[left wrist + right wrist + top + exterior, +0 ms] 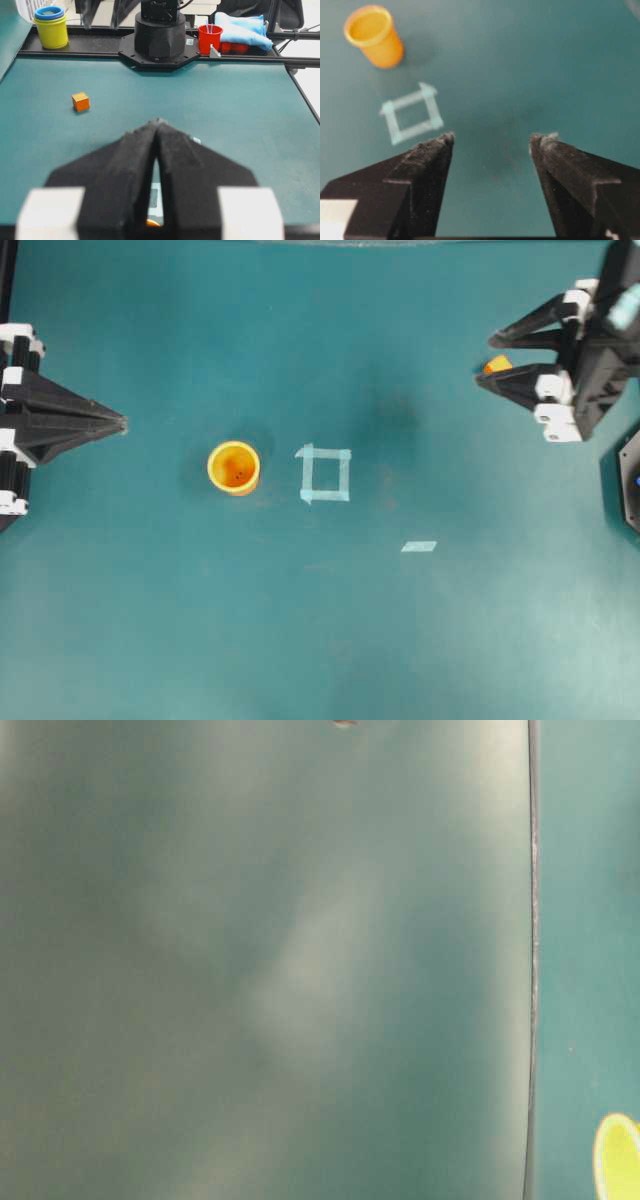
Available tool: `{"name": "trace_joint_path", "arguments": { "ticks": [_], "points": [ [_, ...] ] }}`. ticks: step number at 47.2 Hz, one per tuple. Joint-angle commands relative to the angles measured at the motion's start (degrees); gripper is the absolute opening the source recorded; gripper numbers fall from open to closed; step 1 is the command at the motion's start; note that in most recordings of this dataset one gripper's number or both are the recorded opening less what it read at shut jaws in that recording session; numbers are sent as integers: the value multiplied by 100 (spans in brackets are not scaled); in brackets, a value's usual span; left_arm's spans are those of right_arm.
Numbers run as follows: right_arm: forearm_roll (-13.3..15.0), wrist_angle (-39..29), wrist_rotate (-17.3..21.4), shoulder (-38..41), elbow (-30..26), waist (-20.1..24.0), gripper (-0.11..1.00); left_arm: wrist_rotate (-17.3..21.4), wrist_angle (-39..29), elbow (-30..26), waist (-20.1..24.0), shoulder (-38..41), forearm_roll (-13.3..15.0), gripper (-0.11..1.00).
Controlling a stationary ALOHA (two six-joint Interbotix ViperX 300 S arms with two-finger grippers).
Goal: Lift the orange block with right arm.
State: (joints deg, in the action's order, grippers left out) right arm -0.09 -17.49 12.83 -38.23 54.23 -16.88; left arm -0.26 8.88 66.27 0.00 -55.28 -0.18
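From overhead, the right arm's black open-frame gripper hung at the upper right of the green table, its jaws spread apart. The tiny orange block showed between the two fingers near their tips, though whether it lay on the cloth below them could not be told here. The left arm's wedge-shaped black gripper sat at the left edge, jaws pressed together. A round orange-yellow plastic cup stood just left of a pale tape square.

The table-level view was a blur, with only the cup's rim at the corner.

The left wrist view showed the block resting alone on the table, untouched.

The right wrist view held parted fingers over bare cloth.

The approach seemed under way; next, the gripper probably needed lowering around the block before closing.
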Motion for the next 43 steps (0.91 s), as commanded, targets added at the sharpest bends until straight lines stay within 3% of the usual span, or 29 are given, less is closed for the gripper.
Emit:
{"name": "trace_joint_path", "arguments": {
  "ticks": [1, 6, 14, 19, 43],
  "points": [
    [-18, -79, 97, 211, -255, -70, 65, -9, 62, -176, 18, 53, -9, 0],
    [-18, -264, 475, 527, -378, -211, 65, -9, 70, -185, 9, 53, -9, 0],
    [35, -483, 1406, 967, -571, -536, 66, -9, 62, -193, 18, 53, -18, 0],
    [185, -563, 1661, 1143, -668, -615, 67, 0, 62, -185, 9, 53, -9, 0],
    [747, -1802, 1758, 2039, -1028, -870, 67, 70, 62, -193, 18, 62, -9, 0]
  ]
}}
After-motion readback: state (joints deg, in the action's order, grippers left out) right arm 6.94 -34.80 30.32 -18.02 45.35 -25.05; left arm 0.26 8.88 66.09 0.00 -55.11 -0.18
